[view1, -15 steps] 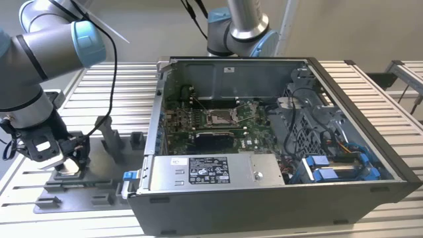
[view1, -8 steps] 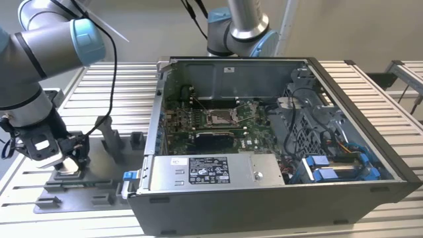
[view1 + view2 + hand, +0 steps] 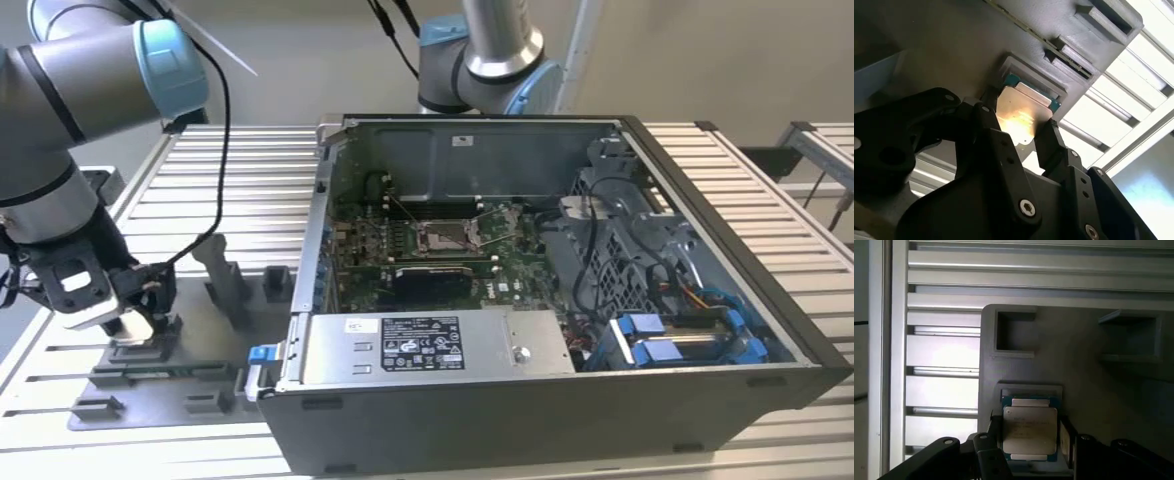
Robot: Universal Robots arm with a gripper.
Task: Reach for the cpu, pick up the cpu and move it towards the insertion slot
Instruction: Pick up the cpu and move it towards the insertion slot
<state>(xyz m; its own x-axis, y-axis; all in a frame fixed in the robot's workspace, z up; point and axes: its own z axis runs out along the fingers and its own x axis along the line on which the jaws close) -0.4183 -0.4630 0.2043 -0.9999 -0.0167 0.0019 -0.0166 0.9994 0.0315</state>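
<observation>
The cpu (image 3: 1030, 427) is a small square chip with a silvery face (image 3: 1021, 112). It lies flat in a shallow pocket of the grey fixture plate (image 3: 187, 385), at the exterior view's left. My gripper (image 3: 134, 325) is down on that plate and closing on the chip, with a black finger (image 3: 995, 437) on each side of it. The insertion slot (image 3: 443, 235) is the silvery-framed socket on the green board inside the computer case, well off toward the exterior view's right.
The open computer case (image 3: 561, 400) stands beside the fixture plate, its near wall rising between the plate and the socket. Grey upright blocks (image 3: 224, 280) stand on the plate near my gripper. A second arm's base (image 3: 487, 60) stands behind the case. The table is slatted aluminium (image 3: 254, 170).
</observation>
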